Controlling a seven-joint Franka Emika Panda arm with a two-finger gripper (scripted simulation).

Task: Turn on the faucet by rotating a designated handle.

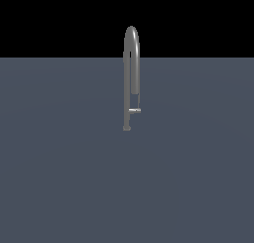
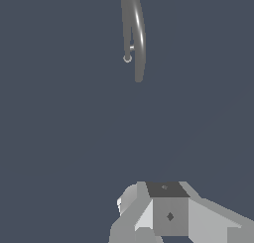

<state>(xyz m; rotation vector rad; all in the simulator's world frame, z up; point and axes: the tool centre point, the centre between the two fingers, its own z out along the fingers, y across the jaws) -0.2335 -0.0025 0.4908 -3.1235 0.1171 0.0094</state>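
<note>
The faucet (image 1: 131,63) is a tall thin grey pipe with a narrow gooseneck top, standing on a small round base in the middle of the exterior view. The handle (image 1: 134,110) is a short light-grey bar sticking out from the lower stem toward the exterior view's right. In the wrist view the faucet (image 2: 137,33) appears from above, with the handle (image 2: 131,48) as a small stub near its base. No arm or fingers show in the exterior view. The wrist view shows only blocky grey-white robot parts (image 2: 168,212) far from the faucet, with no fingertips visible.
A flat dark grey-blue floor (image 1: 59,177) spreads around the faucet on all sides. Above its far edge the background is black. No other objects show.
</note>
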